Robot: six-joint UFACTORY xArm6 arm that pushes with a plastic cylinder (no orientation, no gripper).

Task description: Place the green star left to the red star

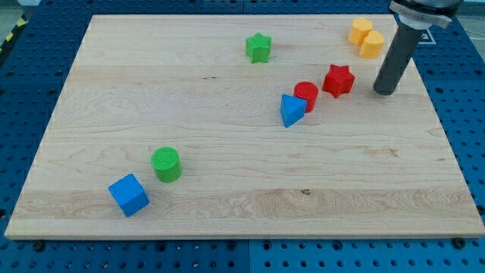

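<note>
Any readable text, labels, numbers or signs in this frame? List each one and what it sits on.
None readable: no words, numbers, brands or signs on the wooden board, the coloured blocks or the dark rod above my tip.

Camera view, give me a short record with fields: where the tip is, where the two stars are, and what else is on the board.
tip: my tip rests on the board, right of the red star, touching no block
red star: upper right, beside the red cylinder
green star: near the view's top, left of and above the red star, apart from it
blue triangle: against the red cylinder
two yellow blocks: top right
green cylinder: lower left
blue cube: lower left
</note>
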